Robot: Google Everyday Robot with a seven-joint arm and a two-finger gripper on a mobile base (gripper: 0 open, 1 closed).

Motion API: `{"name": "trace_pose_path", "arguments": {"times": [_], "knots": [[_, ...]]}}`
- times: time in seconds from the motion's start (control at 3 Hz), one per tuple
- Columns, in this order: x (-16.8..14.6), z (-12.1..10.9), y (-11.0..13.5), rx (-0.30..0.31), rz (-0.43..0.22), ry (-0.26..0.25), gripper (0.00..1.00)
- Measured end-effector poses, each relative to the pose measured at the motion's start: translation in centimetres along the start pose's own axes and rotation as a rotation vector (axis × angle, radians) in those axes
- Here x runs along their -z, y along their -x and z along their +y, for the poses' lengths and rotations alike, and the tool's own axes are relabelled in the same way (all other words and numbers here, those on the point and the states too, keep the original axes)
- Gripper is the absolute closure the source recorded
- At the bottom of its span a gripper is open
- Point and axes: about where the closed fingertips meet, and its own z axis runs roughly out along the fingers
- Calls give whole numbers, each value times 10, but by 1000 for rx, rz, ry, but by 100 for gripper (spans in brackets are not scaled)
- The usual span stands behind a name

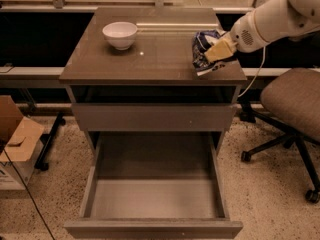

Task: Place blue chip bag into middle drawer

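One arm (272,21) reaches from the right, tool (217,51) clamped on blue chip bag (201,43) (near cabinet (160,59) edge).

No print is legible, not even on the blue chip bag (201,48) clasped by the gripper (218,50) at the worktop (150,61)'s right edge.

One white bowl (120,34), one blue chip bag (201,46) in one gripper (220,49) at the desk's (150,59) right edge, one middle drawer (152,228), one office chair (295,96).

The pincer (216,50) at the tabletop's (150,59) three o'clock edge clamps and partly hides the blue chip bag (202,40); its arm (280,19) is cropped.
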Motion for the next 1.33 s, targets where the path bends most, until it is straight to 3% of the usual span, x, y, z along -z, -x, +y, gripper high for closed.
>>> {"name": "trace_pose_path", "arguments": {"times": [0.33,0.67,1.0,1.33], "knots": [[35,52,-42,95,20,158,100],[66,98,-107,142,60,302,100],[68,143,-197,82,169,466,100],[41,174,-255,-19,259,577,100]]}}
